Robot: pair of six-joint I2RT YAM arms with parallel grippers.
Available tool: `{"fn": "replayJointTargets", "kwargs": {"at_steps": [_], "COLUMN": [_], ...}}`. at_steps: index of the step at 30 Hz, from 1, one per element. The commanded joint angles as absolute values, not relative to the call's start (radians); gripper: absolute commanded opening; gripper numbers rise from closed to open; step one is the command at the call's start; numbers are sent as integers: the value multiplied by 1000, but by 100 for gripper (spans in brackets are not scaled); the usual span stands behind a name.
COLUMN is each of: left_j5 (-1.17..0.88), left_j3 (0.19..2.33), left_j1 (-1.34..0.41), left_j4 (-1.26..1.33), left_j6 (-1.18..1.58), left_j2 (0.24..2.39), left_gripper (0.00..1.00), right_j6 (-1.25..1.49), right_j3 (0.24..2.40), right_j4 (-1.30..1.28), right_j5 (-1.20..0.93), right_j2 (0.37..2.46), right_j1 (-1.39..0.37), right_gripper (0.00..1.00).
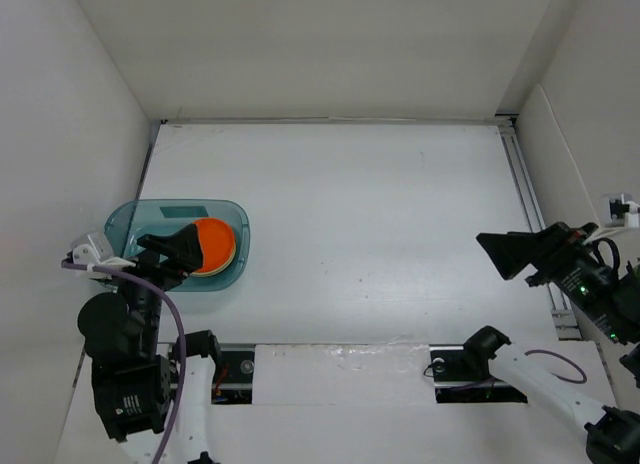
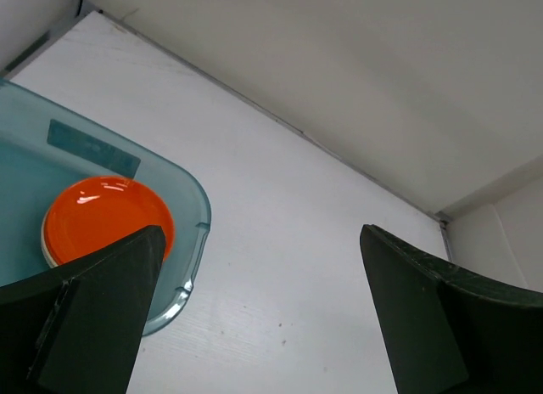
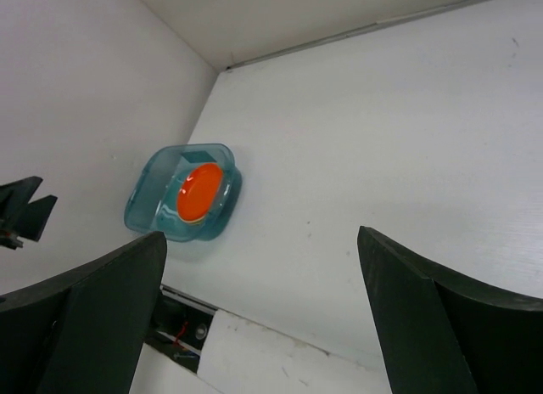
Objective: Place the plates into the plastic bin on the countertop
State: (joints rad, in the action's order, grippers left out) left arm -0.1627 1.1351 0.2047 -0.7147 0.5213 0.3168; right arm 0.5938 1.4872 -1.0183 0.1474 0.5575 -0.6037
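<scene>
The teal plastic bin (image 1: 125,224) sits at the left of the white countertop (image 1: 380,214). In its right half an orange plate (image 1: 216,246) tops a stack; a pale rim shows just under it and the other plates are hidden. My left gripper (image 1: 170,256) is open and empty, hovering over the bin's near side. In the left wrist view the orange plate (image 2: 106,216) lies inside the bin's rim (image 2: 204,209), left of my open gripper (image 2: 261,267). My right gripper (image 1: 502,254) is open and empty, raised at the far right. Its view (image 3: 261,258) shows the bin (image 3: 144,199) and plate (image 3: 198,192) far off.
White walls (image 1: 80,134) close in the left, back and right sides. A metal rail (image 1: 535,224) runs along the right edge. The arm bases and cables (image 1: 170,324) sit at the near edge.
</scene>
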Motion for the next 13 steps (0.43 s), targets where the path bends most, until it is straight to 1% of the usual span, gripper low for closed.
{"fn": "replayJointTargets", "kwargs": {"at_steps": [1, 5, 13], "left_j5": [-219, -193, -141], "left_j3": [1089, 1068, 1068], "left_j1": [206, 206, 196], "left_j4": [-701, -701, -710], "left_j6": [537, 537, 537], "left_j2": [324, 315, 314], "left_gripper": [100, 100, 100], "right_j6": [569, 569, 569], "right_j3": [1542, 1577, 1566], "right_j4": [-1129, -1164, -1155], "right_j5": [190, 212, 222], "right_j2": [516, 492, 492], "right_j1": [-614, -614, -614], "right_gripper": [100, 100, 100]}}
